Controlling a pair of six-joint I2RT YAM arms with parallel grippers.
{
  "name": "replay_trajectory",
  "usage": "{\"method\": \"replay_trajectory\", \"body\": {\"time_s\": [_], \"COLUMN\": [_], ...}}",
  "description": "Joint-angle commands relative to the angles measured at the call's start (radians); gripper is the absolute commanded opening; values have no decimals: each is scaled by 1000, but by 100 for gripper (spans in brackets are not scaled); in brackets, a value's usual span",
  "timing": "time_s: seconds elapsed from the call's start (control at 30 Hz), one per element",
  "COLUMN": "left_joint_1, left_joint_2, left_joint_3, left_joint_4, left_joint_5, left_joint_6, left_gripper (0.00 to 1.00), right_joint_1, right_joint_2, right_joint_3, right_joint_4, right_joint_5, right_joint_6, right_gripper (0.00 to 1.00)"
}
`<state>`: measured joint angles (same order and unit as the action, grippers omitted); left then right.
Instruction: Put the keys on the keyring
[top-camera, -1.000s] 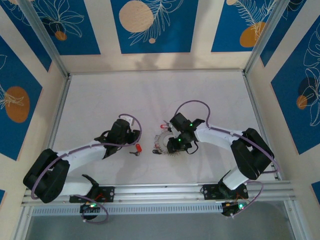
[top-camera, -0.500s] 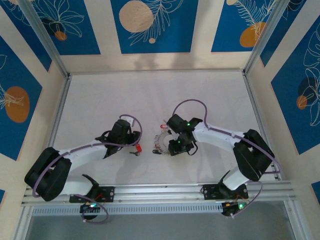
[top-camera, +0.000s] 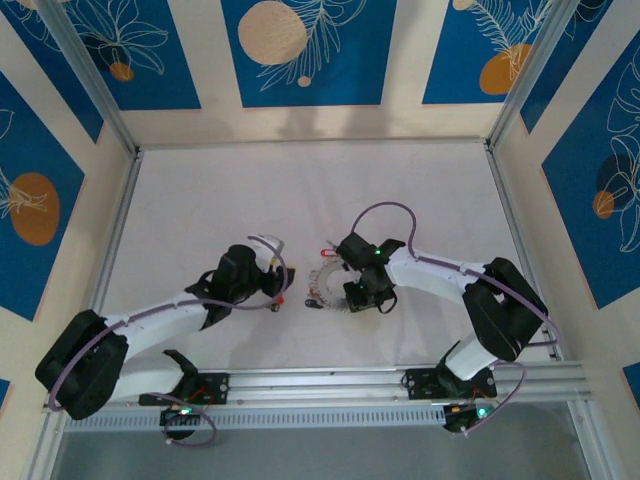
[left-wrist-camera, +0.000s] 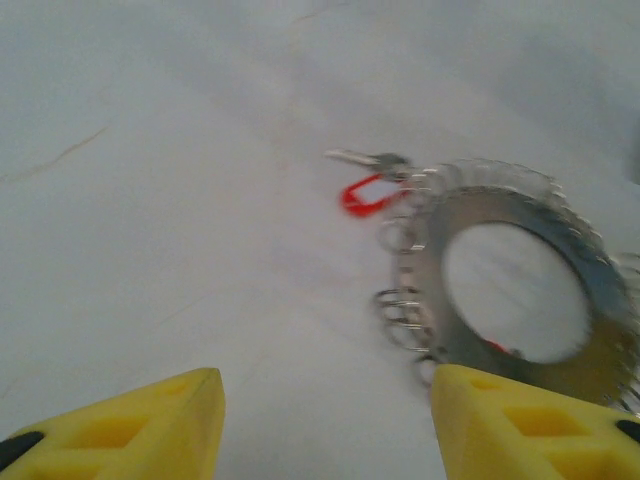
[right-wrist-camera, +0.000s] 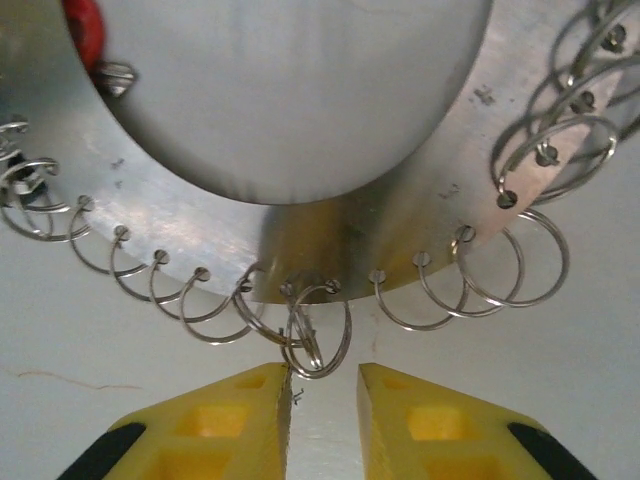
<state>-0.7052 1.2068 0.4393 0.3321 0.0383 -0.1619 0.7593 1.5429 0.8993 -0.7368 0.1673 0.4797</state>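
Your L claw (left-wrist-camera: 325, 400) hung half open over the worktop (top-camera: 300, 190), holding nothing. At its 1 o'clock a red-headed key (left-wrist-camera: 362, 197) lay against the keyring (left-wrist-camera: 500, 185), at the ring's 10 o'clock. The ring lay flat mid-worktop, btwn both arms. Your R claw (right-wrist-camera: 322, 400), at the ring's 6 o'clock in its own cam, was nearly closed. A small split ring (right-wrist-camera: 318, 345) dipped into the gap; couldn't tell if pinched.

- No text, label, brand, number or sign can be read in any of the views.
- Only unlettered leaf and circle patterns are carried by the blue wall panels (top-camera: 300, 50).
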Motion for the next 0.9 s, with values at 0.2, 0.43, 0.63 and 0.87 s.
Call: {"method": "replay_trajectory", "body": {"time_s": [0.2, 0.43, 0.63, 0.87], "left_joint_1": [-139, -196, -227, -234], "left_joint_2": [89, 295, 450, 577], "left_joint_3": [18, 80, 174, 263], "left_joint_4": [252, 329, 364, 378], "left_joint_5": [296, 428, 379, 405], "left_joint_6": [348, 586, 617, 668], "left_gripper": [56, 49, 48, 46], "right_joint_1": [-9, -56, -104, -171], "right_joint_2": [0, -46, -66, -149], "right_joint_3": [-17, -66, -82, -126], "right_joint_4": [57, 108, 112, 167], "right_joint_5": [71, 59, 57, -3], "right_joint_6": [60, 82, 82, 89], "right_gripper": [13, 16, 21, 4]}}
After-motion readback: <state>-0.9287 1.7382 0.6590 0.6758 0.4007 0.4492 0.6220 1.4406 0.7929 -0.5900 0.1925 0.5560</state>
